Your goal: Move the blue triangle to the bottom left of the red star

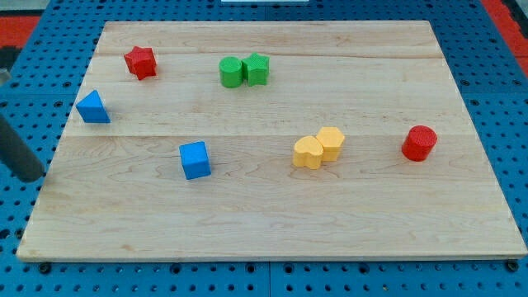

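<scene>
The blue triangle (92, 108) lies near the board's left edge, below and to the left of the red star (141, 62), which sits near the board's top left. My rod enters from the view's left edge and my tip (35, 176) rests just off the board's left edge, below and to the left of the blue triangle, apart from it.
A blue cube (195, 160) lies left of centre. A green cylinder (231, 72) and a green star-shaped block (256, 68) touch near the top centre. Two yellow blocks (318, 148) touch right of centre. A red cylinder (419, 143) is at the right. The wooden board (272, 231) lies on a blue pegboard.
</scene>
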